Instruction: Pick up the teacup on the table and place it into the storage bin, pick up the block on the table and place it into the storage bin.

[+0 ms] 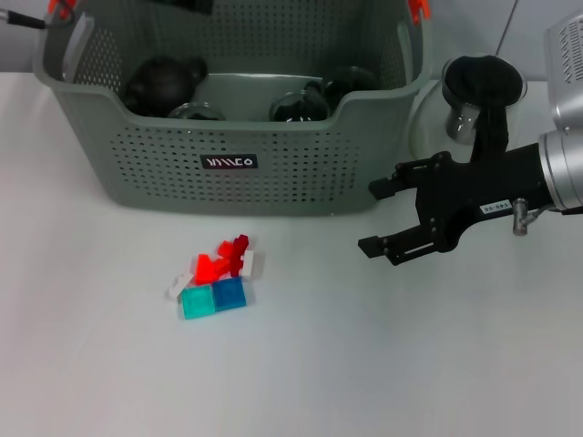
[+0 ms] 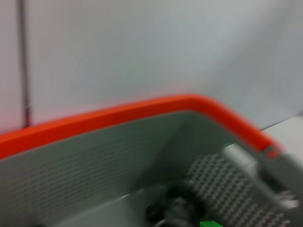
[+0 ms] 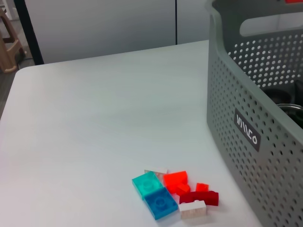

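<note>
Currently right gripper (image 1: 387,217) open, empty, at frame right beside storage bin (image 1: 237,146) | blocks (image 1: 217,276) loose at lower centre, well apart from it | risk: you nudge the heap and scatter pieces | left gripper partly seen at top edge, over bin.

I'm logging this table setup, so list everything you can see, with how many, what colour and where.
storage bin: one, grey-green perforated, orange-red handle clips, far side of the table, black label on its front.
dark teapot: one, black, inside the bin at its left.
glass cups: at least two, clear with dark contents, inside the bin.
blocks: a small pile, red, white, teal and blue, on the table in front of the bin.
glass pitcher: one, clear with a black top, right of the bin.
table: one, white.
right gripper: black, open, above the table right of the blocks.
left gripper: black, partly seen at the top edge, over the bin; its wrist camera looks into the bin.
</note>
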Motion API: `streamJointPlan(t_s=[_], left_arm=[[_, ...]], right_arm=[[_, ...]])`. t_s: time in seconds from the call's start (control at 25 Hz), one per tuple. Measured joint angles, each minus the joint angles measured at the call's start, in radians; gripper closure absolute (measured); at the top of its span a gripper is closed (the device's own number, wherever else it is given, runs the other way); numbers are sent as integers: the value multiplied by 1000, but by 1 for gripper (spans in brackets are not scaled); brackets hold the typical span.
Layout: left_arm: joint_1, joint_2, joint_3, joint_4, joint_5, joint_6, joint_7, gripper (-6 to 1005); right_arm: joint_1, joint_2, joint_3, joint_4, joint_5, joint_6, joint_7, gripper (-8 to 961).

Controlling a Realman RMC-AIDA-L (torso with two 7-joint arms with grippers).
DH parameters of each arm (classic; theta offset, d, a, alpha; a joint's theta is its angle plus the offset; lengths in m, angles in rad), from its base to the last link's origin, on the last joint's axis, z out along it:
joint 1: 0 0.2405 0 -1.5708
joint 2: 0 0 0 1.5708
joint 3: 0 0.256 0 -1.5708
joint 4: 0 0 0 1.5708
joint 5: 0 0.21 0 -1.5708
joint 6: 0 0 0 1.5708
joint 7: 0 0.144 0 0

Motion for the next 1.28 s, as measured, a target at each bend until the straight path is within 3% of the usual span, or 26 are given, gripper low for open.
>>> streamJointPlan(t_s=[0.24,0.6,1.04,1.28], left_arm=[[-49,11,0,-149,112,-114,-2,766],[-33,3,-2,-142,113,-140,1,662],[-36,2,6,-128,112,-133,-3,189],[-37,-10,7,-134,112,-132,-3,103]], right_arm=[[2,1,0,1,1,-2,0,77],[11,-1,-3,1,0,-7,7,76],[14,-3,-2,12,0,-3,1,76],[15,-3,-3,12,1,-7,1,77]])
